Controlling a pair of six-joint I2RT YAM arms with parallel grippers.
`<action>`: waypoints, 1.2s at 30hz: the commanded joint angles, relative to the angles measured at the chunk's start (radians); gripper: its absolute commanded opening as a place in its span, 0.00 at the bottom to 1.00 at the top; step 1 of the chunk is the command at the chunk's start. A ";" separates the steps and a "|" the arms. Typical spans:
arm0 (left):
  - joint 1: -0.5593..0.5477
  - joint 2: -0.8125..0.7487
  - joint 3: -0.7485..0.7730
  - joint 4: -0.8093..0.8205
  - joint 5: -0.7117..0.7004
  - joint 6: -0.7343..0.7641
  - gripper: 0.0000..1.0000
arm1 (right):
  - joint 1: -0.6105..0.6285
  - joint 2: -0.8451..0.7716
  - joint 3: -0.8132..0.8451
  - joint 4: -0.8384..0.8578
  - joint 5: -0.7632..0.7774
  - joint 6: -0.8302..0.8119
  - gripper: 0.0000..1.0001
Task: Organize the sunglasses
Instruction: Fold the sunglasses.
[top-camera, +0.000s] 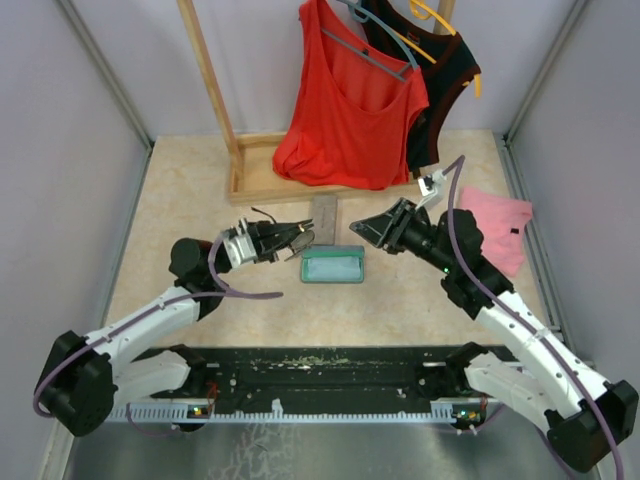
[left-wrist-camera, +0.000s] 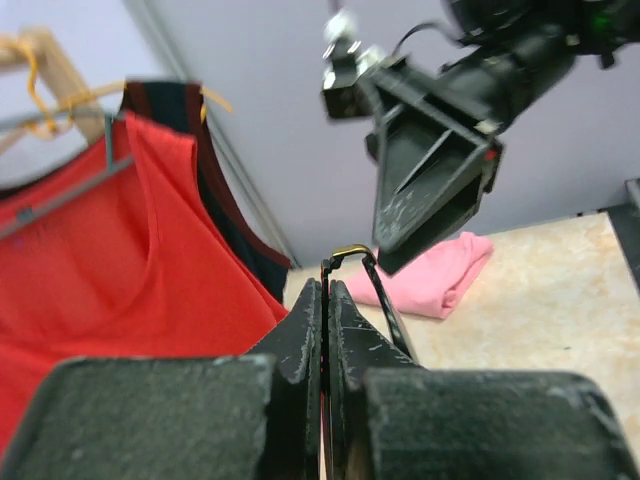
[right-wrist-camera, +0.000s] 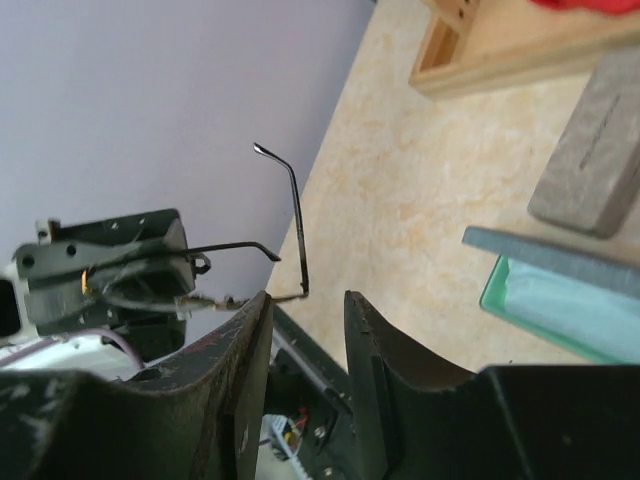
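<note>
A pair of thin dark wire sunglasses (top-camera: 266, 214) hangs above the table, and my left gripper (top-camera: 303, 238) is shut on its frame. In the left wrist view the jaws (left-wrist-camera: 326, 288) press together on the wire and one slim arm (left-wrist-camera: 386, 300) curves off to the right. My right gripper (top-camera: 366, 231) faces the left one from close by, open. In the right wrist view the sunglasses' arms (right-wrist-camera: 294, 215) stick up just beyond my open fingertips (right-wrist-camera: 305, 300); whether the wire touches the left finger I cannot tell.
An open green case (top-camera: 333, 266) with a light blue cloth lies below the grippers, and a closed grey case (top-camera: 325, 214) just behind. A pink cloth (top-camera: 497, 225) lies right. A wooden rack (top-camera: 250, 180) with a red top (top-camera: 345, 110) stands at the back.
</note>
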 joint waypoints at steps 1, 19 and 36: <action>0.005 0.039 -0.076 0.397 0.165 0.163 0.00 | 0.009 0.055 0.043 -0.025 -0.073 0.177 0.35; 0.001 0.068 -0.091 0.394 0.282 0.237 0.00 | 0.009 0.084 0.129 -0.140 -0.225 0.021 0.36; 0.000 -0.089 -0.204 0.413 -0.172 -0.582 0.00 | 0.029 0.019 -0.041 0.627 -0.575 -0.317 0.46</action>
